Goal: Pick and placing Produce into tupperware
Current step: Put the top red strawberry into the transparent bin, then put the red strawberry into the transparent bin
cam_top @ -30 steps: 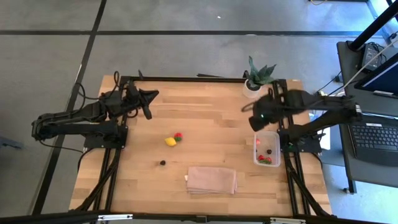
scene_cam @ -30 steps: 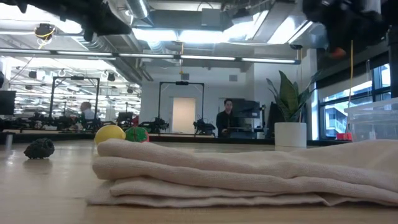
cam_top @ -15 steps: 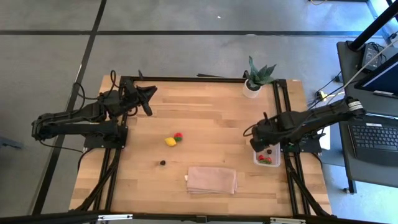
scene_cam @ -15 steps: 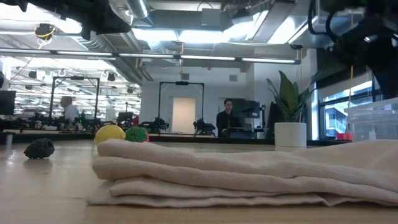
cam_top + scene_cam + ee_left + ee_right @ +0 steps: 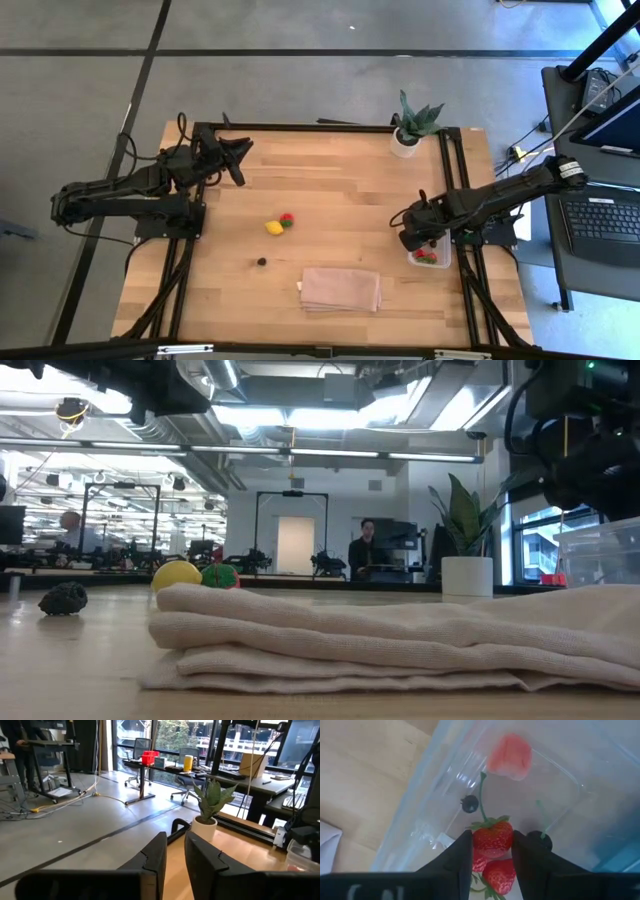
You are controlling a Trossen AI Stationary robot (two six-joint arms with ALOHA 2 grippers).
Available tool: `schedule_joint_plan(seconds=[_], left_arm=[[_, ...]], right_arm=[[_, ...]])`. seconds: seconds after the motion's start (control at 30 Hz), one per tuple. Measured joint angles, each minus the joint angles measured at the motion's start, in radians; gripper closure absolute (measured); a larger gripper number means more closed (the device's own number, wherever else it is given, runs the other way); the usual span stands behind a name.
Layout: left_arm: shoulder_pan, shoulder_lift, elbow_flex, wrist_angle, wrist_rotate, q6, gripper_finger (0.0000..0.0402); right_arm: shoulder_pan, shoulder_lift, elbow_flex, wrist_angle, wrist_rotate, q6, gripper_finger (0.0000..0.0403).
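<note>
My right gripper (image 5: 408,239) hangs over the left side of the clear tupperware (image 5: 444,256) at the table's right edge and is shut on a red strawberry (image 5: 492,839). In the tupperware lie a pale red piece (image 5: 509,755), two dark berries (image 5: 469,803) and more strawberries (image 5: 498,875). A yellow piece (image 5: 273,228), a red-and-green piece (image 5: 287,220) and a dark berry (image 5: 261,262) lie on the table's middle. My left gripper (image 5: 238,166) is slightly open and empty, raised at the far left. My right gripper pinches the strawberry by its two sides (image 5: 479,841) between its two fingers (image 5: 461,857). The fingers point down over the tupperware's inside. The strawberry's green leafy top points away from the gripper. Whether it touches the pieces under it cannot be told.
A folded tan cloth (image 5: 341,289) lies near the front edge, left of the tupperware. A spiky green plant in a white pot (image 5: 411,128) stands at the far right. Black frame rails (image 5: 455,190) run along the table's sides. Bare wood lies between the loose pieces and the tupperware.
My right gripper has gone toward the table's near edge and down, from the spot in front of the plant to just over the tupperware's left side. The loose pieces on the table have kept their places.
</note>
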Motion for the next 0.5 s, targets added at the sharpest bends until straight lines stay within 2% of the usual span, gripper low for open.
schedule_joint_plan(seconds=[0.27,0.5], left_arm=[[0.0,0.0,0.0,0.0,0.0,-0.013,0.033],[0.0,0.0,0.0,0.0,0.0,-0.013,0.0323]], right_arm=[[0.0,0.0,-0.002,0.001,0.0,-0.005,0.0245],[0.0,0.0,-0.002,0.0,-0.004,-0.006,0.0228]])
